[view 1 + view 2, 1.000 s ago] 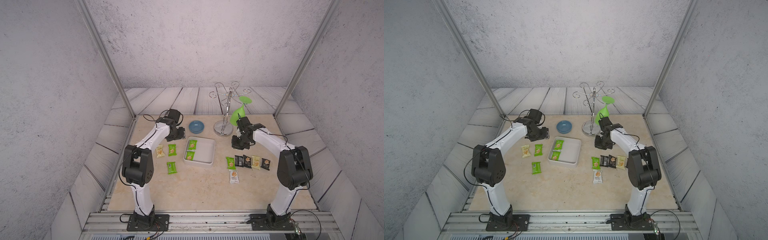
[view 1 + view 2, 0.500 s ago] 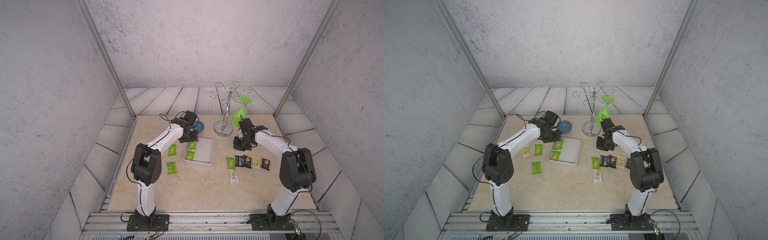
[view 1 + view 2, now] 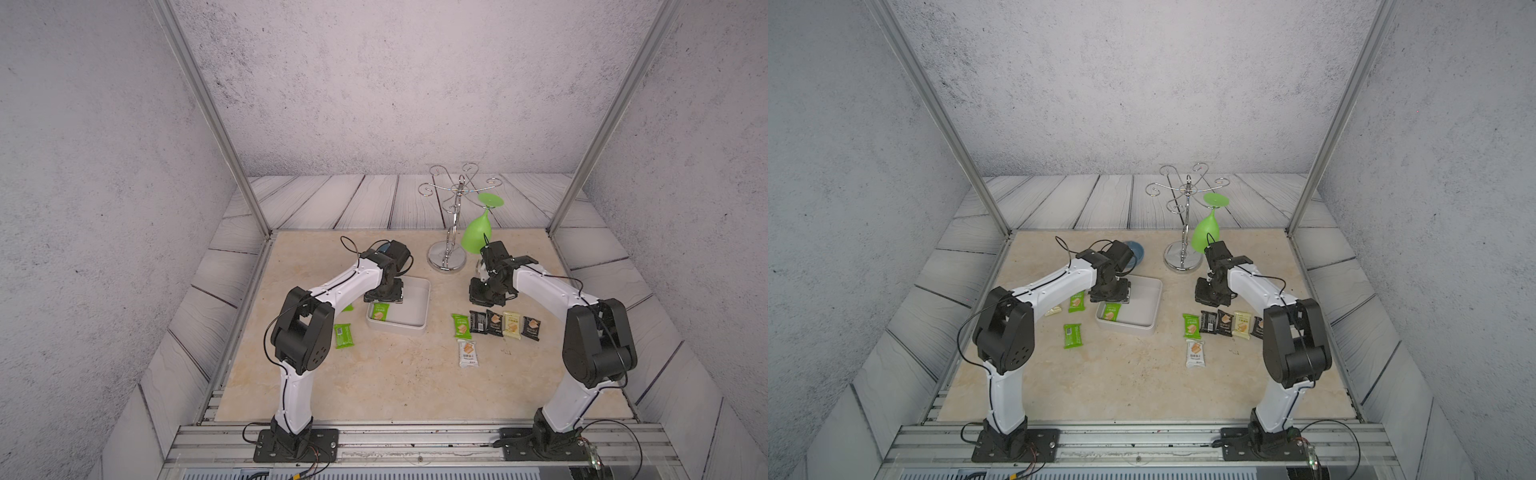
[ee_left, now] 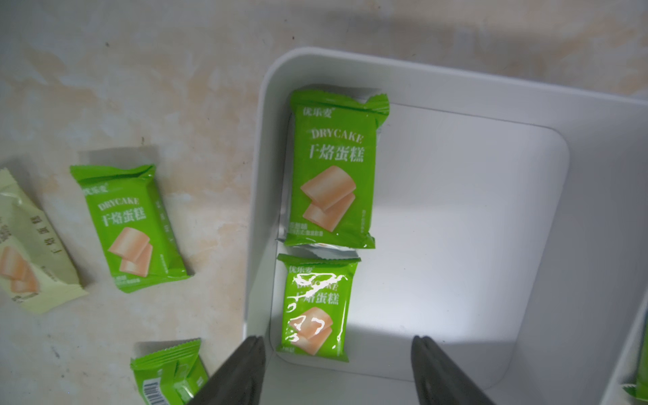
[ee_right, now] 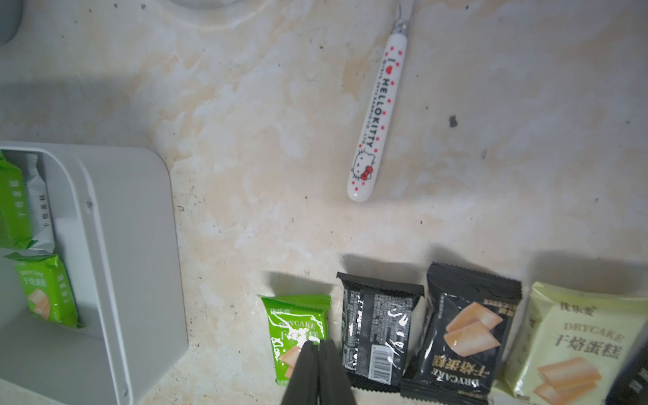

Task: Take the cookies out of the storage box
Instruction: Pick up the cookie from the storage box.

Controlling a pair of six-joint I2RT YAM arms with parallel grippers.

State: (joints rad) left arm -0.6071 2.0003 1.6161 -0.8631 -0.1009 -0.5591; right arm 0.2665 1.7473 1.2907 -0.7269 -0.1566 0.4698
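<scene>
The left gripper (image 4: 336, 342) is spread wide over the storage box (image 4: 456, 77); the right gripper (image 5: 317, 345) is pressed together on nothing.

The box stands a little left of the middle of the table (image 3: 374, 374). Two green cookies (image 4: 333, 168) lie along its left wall, both printed "DRYCAKE" (Chinese characters below). The near packet (image 4: 315, 308) sits between the open fingers, half lost in glare; the far one is hidden under the gripper in both top views. A silver-white packet (image 5: 40, 207) peeks from beneath the far one, its print in Chinese characters. Left of the box a barcode packet (image 4: 168, 375) is cut off. At right lies a row (image 3: 494, 323) of green, black and cream packets. A white handle (image 5: 377, 119) reads "HELLO KITTY", and its metal end is cut off. The blue bowl (image 3: 1138, 251) is mostly hidden behind the left arm (image 3: 1050, 286).
</scene>
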